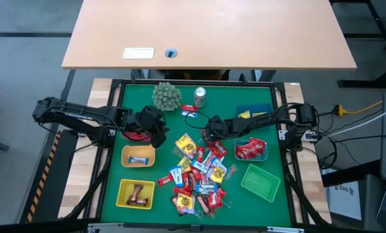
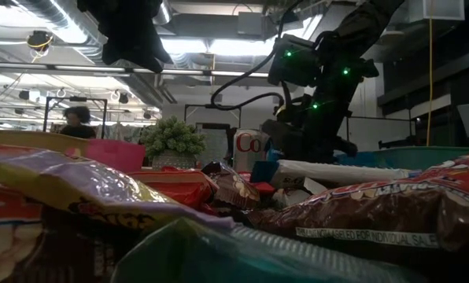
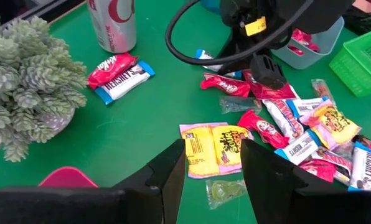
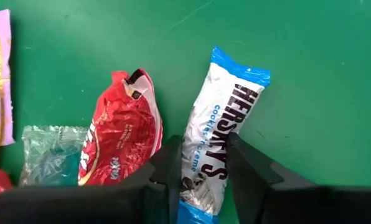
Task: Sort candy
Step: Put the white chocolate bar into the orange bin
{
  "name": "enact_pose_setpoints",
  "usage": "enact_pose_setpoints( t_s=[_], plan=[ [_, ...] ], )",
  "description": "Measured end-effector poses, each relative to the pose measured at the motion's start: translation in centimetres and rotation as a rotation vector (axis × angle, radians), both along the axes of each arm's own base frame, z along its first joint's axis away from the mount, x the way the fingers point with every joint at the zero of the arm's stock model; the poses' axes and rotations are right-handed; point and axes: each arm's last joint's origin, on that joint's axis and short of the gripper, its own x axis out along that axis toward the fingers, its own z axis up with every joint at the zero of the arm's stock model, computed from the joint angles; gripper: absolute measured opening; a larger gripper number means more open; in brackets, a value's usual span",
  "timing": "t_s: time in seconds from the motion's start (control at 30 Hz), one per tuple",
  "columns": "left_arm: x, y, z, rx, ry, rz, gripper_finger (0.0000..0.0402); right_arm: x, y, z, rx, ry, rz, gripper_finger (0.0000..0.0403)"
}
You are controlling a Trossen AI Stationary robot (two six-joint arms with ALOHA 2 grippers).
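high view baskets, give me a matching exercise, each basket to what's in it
Baskets:
1. yellow basket
2. orange basket
3. clear tub
4. green basket

Contents:
A. red candy
B. no candy
C. brown candy
D. one blue-white candy

Pairs: 1-C, 2-D, 3-A, 4-B

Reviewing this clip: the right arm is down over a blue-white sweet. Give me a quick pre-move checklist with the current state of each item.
1. Right gripper straddles the blue-white Hershey's bar, one finger on each side: ok.
2. Grip fully closed on the bar: cannot tell.
3. Red sweet beside it lies outside the fingers: ok.
4. Left gripper open, empty, above the yellow sweet, apart from the right arm: ok.
5. Orange basket already holding a blue-white sweet has room: ok.
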Motion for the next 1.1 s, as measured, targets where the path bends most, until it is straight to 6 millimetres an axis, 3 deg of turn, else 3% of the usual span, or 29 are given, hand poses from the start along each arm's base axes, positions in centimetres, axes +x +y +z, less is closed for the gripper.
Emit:
enact_pose_setpoints(
  t_s=[0.67,0.9,1.1],
  plan=[
    [0.0,0.0,0.0,0.013,0.001,0.006,0.0141,-0.6,0.5,3.2,0.075,-0.07,0.215,0.0109],
    [0.1,0.0,0.1,0.162,0.052,-0.137,0.0141,-0.8,0.9,5.6,0.145,-0.173,0.362,0.011],
    [0.7,-0.5,0.8,0.324,0.019,-0.298,0.0141,-0.4,1.3,8.2,0.204,-0.371,0.524,0.011]
  ],
)
